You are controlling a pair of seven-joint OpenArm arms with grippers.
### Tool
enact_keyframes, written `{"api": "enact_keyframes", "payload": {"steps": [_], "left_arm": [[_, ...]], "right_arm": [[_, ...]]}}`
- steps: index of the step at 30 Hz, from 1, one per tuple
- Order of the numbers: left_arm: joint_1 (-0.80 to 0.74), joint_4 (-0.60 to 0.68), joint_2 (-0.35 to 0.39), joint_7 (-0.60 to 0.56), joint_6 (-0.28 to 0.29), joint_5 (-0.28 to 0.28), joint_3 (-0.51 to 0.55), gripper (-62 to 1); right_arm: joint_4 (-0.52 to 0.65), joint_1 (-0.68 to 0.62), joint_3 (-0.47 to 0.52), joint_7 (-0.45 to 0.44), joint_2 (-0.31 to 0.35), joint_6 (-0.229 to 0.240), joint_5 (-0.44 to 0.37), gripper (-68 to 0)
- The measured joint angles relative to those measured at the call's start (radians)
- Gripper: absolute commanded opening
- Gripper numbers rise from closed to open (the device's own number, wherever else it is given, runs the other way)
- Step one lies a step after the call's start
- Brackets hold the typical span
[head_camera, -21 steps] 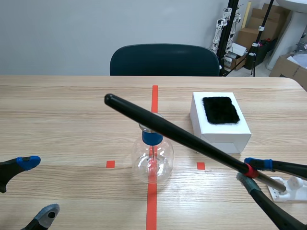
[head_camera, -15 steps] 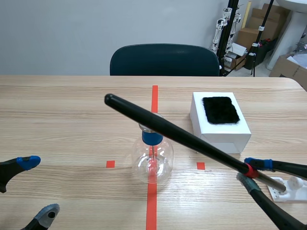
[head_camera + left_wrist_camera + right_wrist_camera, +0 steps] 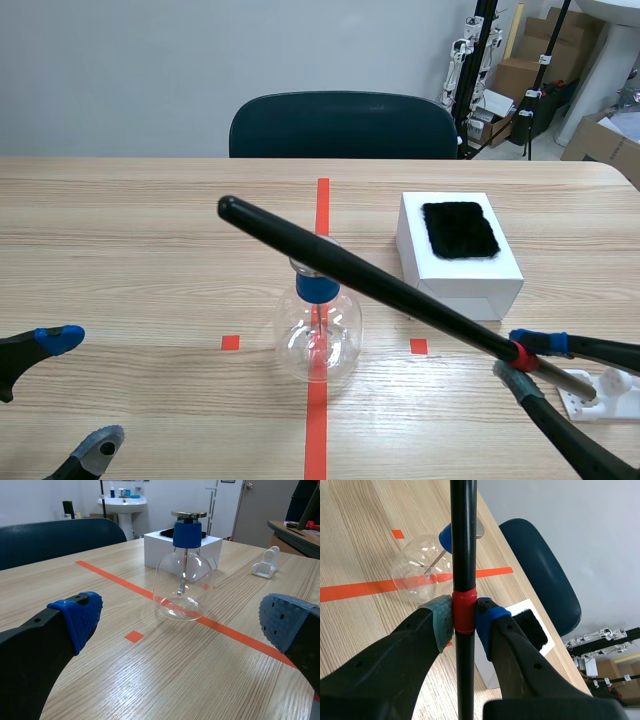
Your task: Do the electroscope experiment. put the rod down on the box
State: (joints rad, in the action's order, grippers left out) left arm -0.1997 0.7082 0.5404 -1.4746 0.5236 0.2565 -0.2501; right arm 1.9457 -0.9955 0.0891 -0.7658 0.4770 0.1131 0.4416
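A long black rod [image 3: 370, 281] with a red band slants across the scene view, its middle passing in front of the metal top of the glass flask electroscope [image 3: 318, 335]. My right gripper [image 3: 518, 358] is shut on the rod [image 3: 462, 555] at the red band, low at the right. In the right wrist view the electroscope [image 3: 422, 570] lies just under and beside the rod. The white box [image 3: 458, 252] with a black fur pad [image 3: 459, 229] stands right of the flask. My left gripper [image 3: 62, 398] stands open at the near left, with the electroscope [image 3: 183, 575] ahead of it.
A small white plastic stand [image 3: 603, 392] lies at the near right edge, under the rod's end. A dark chair [image 3: 343, 125] is at the table's far side. An orange-red tape line [image 3: 321, 300] runs down the middle of the table.
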Motion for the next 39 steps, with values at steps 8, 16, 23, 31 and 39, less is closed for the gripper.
{"api": "enact_keyframes", "payload": {"steps": [8, 16, 23, 31, 39], "left_arm": [[0.000, 0.000, 0.000, 0.000, 0.000, 0.000, 0.000, 1.4], [0.000, 0.000, 0.000, 0.000, 0.000, 0.000, 0.000, 1.4], [0.000, 0.000, 0.000, 0.000, 0.000, 0.000, 0.000, 1.4], [0.000, 0.000, 0.000, 0.000, 0.000, 0.000, 0.000, 1.4], [0.000, 0.000, 0.000, 0.000, 0.000, 0.000, 0.000, 1.4]], "right_arm": [[0.000, 0.000, 0.000, 0.000, 0.000, 0.000, 0.000, -63.8], [0.000, 0.001, 0.000, 0.007, 0.000, 0.000, 0.000, -63.8], [0.000, 0.001, 0.000, 0.007, 0.000, 0.000, 0.000, -63.8], [0.000, 0.001, 0.000, 0.008, 0.000, 0.000, 0.000, -63.8], [0.000, 0.003, 0.000, 0.103, 0.000, 0.000, -0.156, -63.8]]}}
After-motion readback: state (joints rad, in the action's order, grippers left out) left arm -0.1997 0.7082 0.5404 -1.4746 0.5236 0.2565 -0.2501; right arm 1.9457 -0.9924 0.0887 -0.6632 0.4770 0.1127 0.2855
